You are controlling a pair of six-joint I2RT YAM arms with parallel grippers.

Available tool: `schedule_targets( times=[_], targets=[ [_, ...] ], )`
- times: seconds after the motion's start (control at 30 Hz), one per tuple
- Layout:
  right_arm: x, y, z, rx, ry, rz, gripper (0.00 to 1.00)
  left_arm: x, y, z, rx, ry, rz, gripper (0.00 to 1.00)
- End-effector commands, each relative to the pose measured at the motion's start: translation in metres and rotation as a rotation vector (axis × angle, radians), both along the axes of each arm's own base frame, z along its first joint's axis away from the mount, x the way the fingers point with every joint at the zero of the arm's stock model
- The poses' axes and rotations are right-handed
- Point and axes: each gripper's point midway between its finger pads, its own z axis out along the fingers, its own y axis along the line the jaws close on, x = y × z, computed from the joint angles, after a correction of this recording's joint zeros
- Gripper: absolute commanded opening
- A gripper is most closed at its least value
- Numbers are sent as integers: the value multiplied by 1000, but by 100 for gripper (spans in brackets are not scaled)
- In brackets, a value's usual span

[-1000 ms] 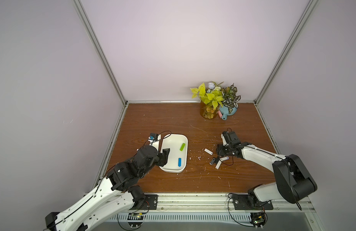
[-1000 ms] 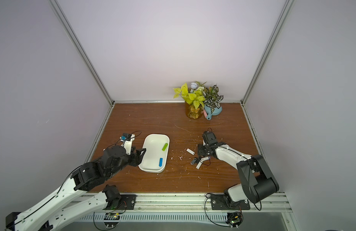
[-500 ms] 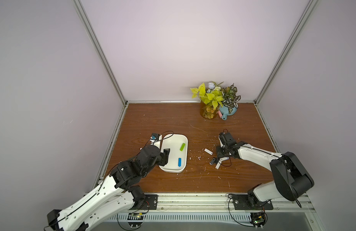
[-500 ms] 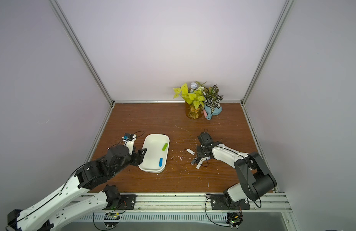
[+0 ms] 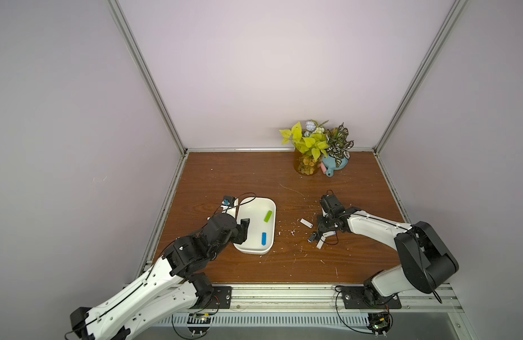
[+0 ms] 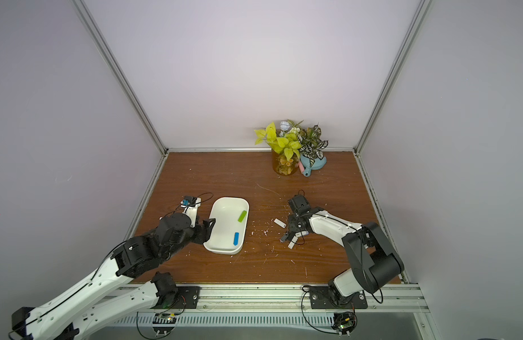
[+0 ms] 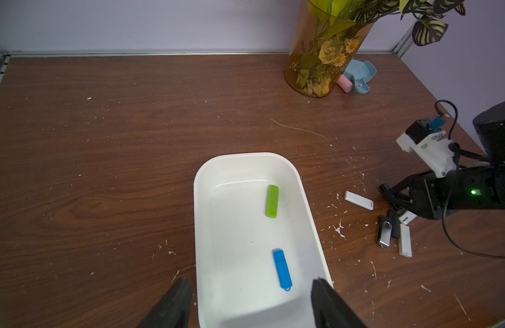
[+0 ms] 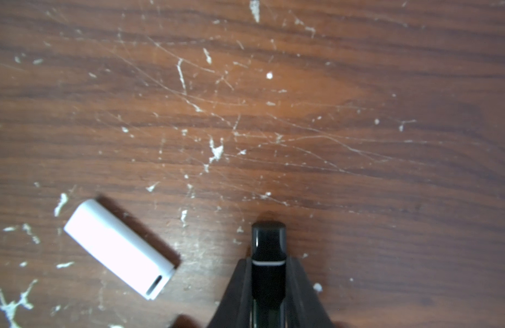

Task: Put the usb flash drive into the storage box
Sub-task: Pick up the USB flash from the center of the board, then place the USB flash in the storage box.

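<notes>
Where right tool [image 8: 268, 264] pinches black flash drive [image 8: 268, 241], rear end hidden.

right gripper [image 8: 268, 259] was gaping a second ago, now its jaws have clamped onto the black usb flash drive [image 8: 268, 235], pinched there at the lower middle of the right wrist frame. in both top views the right arm [image 5: 372, 226] has slid a touch toward the left of the frame. the left arm [image 5: 192, 253] has crept slightly up and right.
</notes>
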Motion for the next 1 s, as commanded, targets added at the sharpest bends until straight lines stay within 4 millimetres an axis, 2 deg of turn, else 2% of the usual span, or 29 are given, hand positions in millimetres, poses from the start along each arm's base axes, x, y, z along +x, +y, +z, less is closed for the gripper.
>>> schedule_targets(
  times=[0.0, 0.07, 0.17, 0.3, 0.4, 0.5, 0.8, 0.87, 0.97],
  targets=[
    [17, 20, 25, 67, -49, 19, 15, 2, 4, -1, 17, -14, 23, 66],
    [28, 34, 45, 130, -86, 18, 12, 3, 8, 0, 16, -21, 40, 66],
    [35, 66, 80, 258, -149, 41, 10, 3, 12, 3, 8, -33, 57, 66],
    [24, 134, 121, 518, -185, 87, 11, 4, 19, 6, -3, -47, 90, 66],
    [8, 186, 139, 665, -189, 111, 12, 7, 24, 5, -2, -42, 112, 66],
    [1, 226, 139, 716, -171, 99, 13, 11, 27, 3, 5, -32, 129, 66],
    [-1, 313, 109, 667, -108, 113, 13, 12, 29, 2, 5, -31, 137, 66],
    [2, 323, 101, 647, -98, 103, 14, 12, 28, 3, 3, -32, 136, 66],
    [12, 327, 89, 607, -110, 59, 15, 11, 28, 2, 4, -30, 134, 66]
  ],
)
